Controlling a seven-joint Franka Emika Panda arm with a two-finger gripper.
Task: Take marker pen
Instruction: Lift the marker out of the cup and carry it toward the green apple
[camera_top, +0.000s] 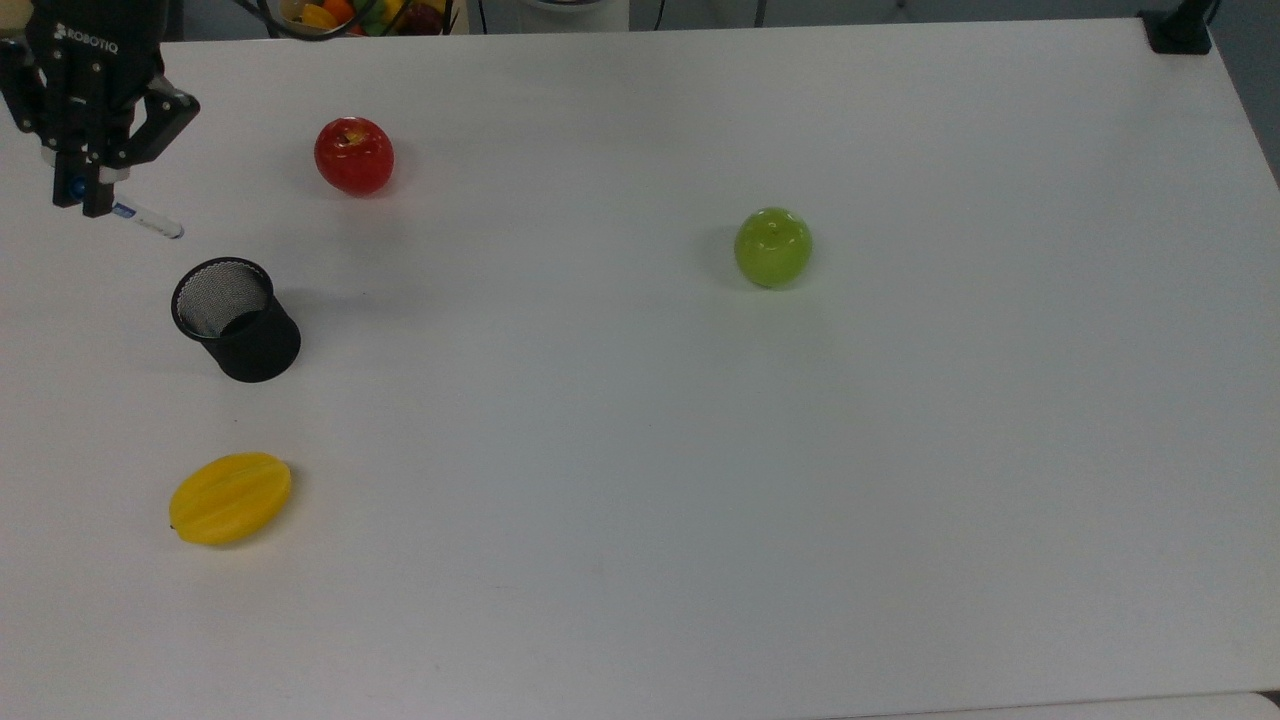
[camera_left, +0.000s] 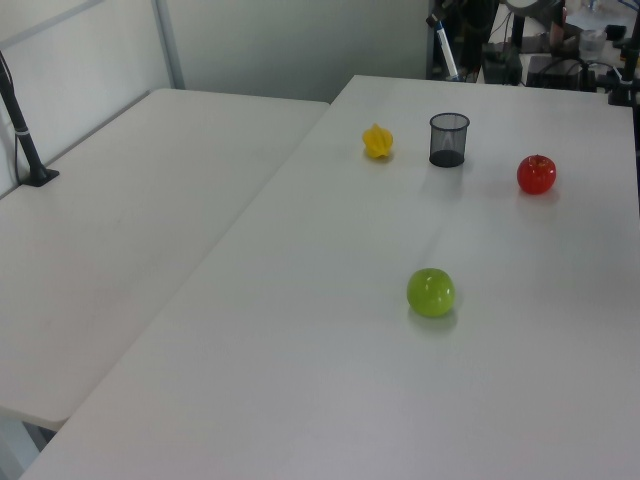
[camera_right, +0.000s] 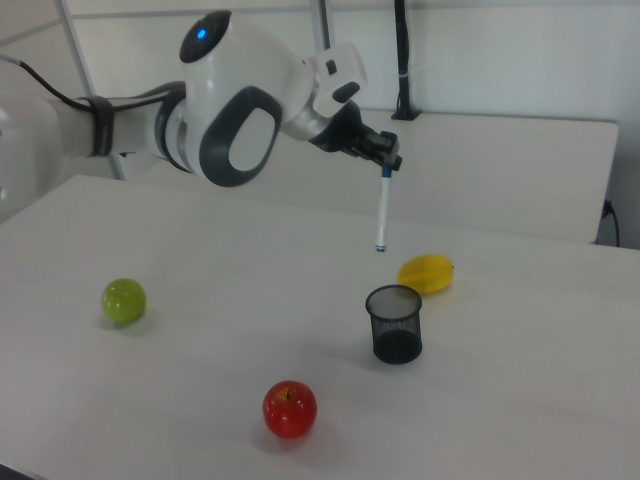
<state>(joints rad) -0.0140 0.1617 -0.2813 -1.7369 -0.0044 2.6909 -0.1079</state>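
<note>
The marker pen (camera_right: 382, 212) hangs upright in the air, a slim white stick with a blue cap at its top and a blue tip below. My gripper (camera_right: 387, 166) is shut on its capped end, well above the black mesh cup (camera_right: 395, 323). In the top view the gripper (camera_top: 82, 192) is at the far upper left, with the marker pen (camera_top: 146, 221) slanting from it toward the cup (camera_top: 236, 319). The left view shows the marker pen (camera_left: 446, 50) high above the cup (camera_left: 448, 139).
On the white table (camera_top: 700, 450) lie a red apple (camera_top: 354, 155), a green apple (camera_top: 772, 247) and a yellow ribbed fruit (camera_top: 230, 497). A bowl of fruit (camera_top: 345, 14) sits beyond the table's far edge in the top view. A black clamp (camera_top: 1178, 30) grips the far right corner.
</note>
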